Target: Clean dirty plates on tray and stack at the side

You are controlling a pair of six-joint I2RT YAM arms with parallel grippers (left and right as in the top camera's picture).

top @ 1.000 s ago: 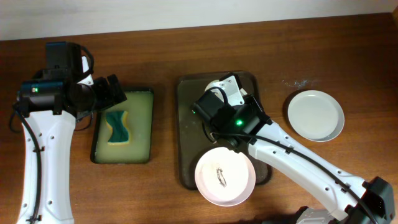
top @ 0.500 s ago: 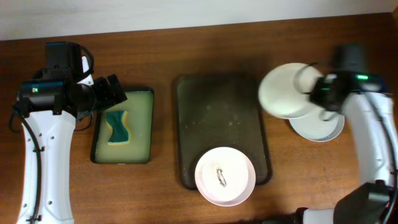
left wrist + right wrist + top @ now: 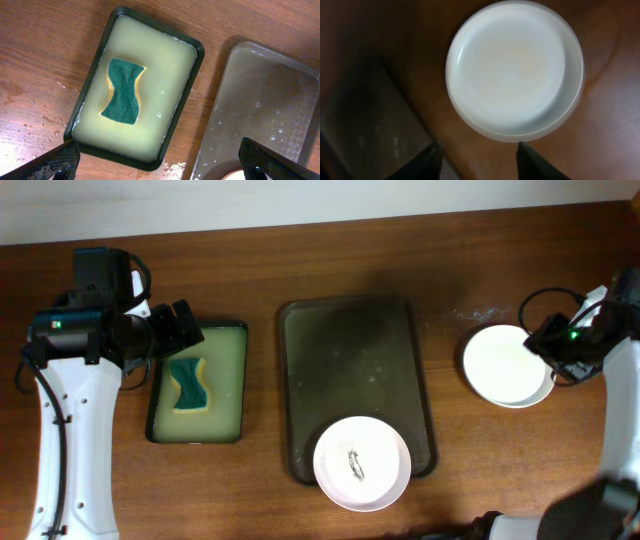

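One white plate (image 3: pixel 361 463) with a small metal ring in its centre lies on the near end of the dark tray (image 3: pixel 350 350), partly over its front rim. A plain white plate (image 3: pixel 503 363) lies on the table to the right of the tray, on top of another plate; it also shows in the right wrist view (image 3: pixel 515 67). My right gripper (image 3: pixel 553 347) is open and empty, just right of that stack (image 3: pixel 477 162). My left gripper (image 3: pixel 186 332) is open and empty above the sponge tray (image 3: pixel 160 167).
A smaller black-rimmed tray (image 3: pixel 240 380) with yellowish liquid holds a green and yellow sponge (image 3: pixel 189 383), also in the left wrist view (image 3: pixel 122 91). A corner of the dark tray shows there too (image 3: pixel 270 95). White specks lie on the wood behind the stack.
My right gripper carried a plate from the far end of the tray to the right, set it on the plate at the side and let go.
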